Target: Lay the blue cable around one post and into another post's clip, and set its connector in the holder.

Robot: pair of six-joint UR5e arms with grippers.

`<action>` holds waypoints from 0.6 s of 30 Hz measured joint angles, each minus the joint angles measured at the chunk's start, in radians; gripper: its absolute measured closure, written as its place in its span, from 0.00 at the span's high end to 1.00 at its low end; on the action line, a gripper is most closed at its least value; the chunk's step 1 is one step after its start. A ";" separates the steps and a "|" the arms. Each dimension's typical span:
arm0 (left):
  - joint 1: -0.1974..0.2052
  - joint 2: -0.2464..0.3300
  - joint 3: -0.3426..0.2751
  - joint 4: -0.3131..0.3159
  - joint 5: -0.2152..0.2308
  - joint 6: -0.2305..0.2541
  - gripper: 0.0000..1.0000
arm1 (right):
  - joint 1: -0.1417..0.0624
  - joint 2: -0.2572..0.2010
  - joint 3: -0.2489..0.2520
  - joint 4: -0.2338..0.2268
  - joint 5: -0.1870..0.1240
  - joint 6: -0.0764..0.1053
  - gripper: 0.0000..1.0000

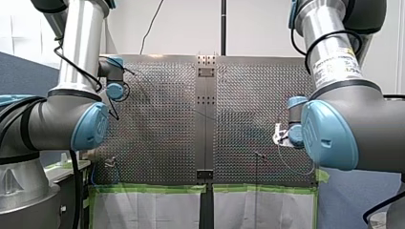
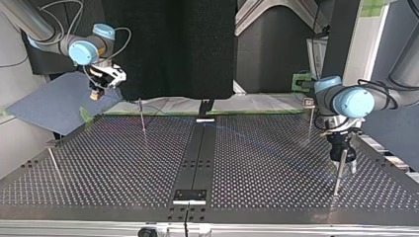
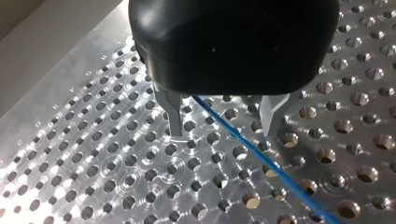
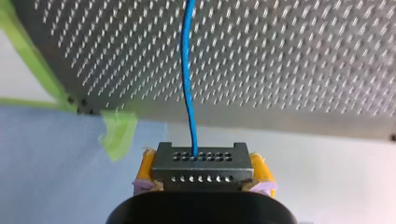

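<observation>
Two thin metal posts (image 2: 54,165) stand nearest in the top view on the perforated metal table (image 2: 123,163), one toward each side edge. Just beside the right-hand post (image 2: 337,174) hangs my left gripper (image 2: 344,165), black-bodied and low over the plate. Its wrist view shows the metal fingers (image 3: 175,116) spread apart with their tips close to the holes. The thin blue cable (image 3: 261,154) lies on the plate and passes between them, touching neither. Farther back in the top view, the cable shows only as a faint line crossing the table's middle. Behind it, two more posts (image 2: 142,116) rise near the far edge, and the far right post (image 2: 310,118) carries a small block at its top. Beyond that edge, over a flat blue sheet (image 2: 49,106), my right gripper (image 2: 96,91) hangs off the table at the view's left. In its wrist view the yellow pads (image 4: 147,165) are clamped on a dark grey block connector (image 4: 201,161) with rows of small holes. The cable leaves the connector's face and runs out over the table's edge, where a strip of green tape (image 4: 116,133) sticks.
</observation>
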 joint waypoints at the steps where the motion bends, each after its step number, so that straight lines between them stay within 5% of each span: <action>1: 0.000 0.000 0.000 0.000 0.000 0.001 0.82 | -0.007 0.000 0.007 -0.003 0.002 0.004 0.00; 8: 0.002 0.000 -0.001 -0.004 -0.001 0.005 0.80 | -0.067 0.001 0.044 -0.033 -0.002 0.038 0.00; 18: 0.002 0.000 -0.001 -0.008 -0.001 0.010 0.80 | -0.155 0.023 0.047 -0.096 -0.079 0.019 0.00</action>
